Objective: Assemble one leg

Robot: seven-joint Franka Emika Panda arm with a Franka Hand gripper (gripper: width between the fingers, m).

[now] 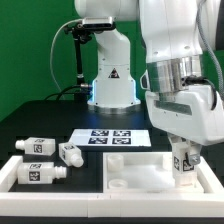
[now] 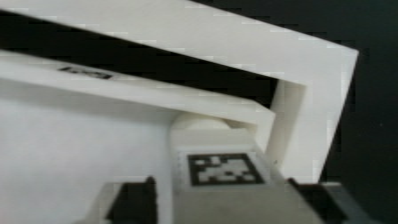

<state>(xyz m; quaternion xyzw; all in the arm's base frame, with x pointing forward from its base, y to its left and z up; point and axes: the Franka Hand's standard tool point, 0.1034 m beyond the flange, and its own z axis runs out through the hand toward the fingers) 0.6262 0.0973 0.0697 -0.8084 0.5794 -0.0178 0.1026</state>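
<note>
On the bench (image 1: 40, 125), the marker board (image 1: 111, 137) lies flat near the middle. Three legs sit toward the exterior view's left edge: one (image 1: 37, 146) behind, one (image 1: 70, 153) beside it nearer the middle, and one (image 1: 38, 173) in front. The tabletop (image 1: 135, 172) lies at the front edge. At its right corner, a fourth leg (image 1: 184, 163) stands upright under the tool (image 1: 183, 146).

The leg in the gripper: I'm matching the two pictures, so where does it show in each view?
Exterior view: the leg stands upright at the exterior view's right, under the gripper, at the corner of the white tabletop.
Wrist view: the leg fills the lower middle, between the dark fingers.
Shared landmark: the black-and-white marker tag on the leg, and the tabletop's raised rim beside it.
</note>
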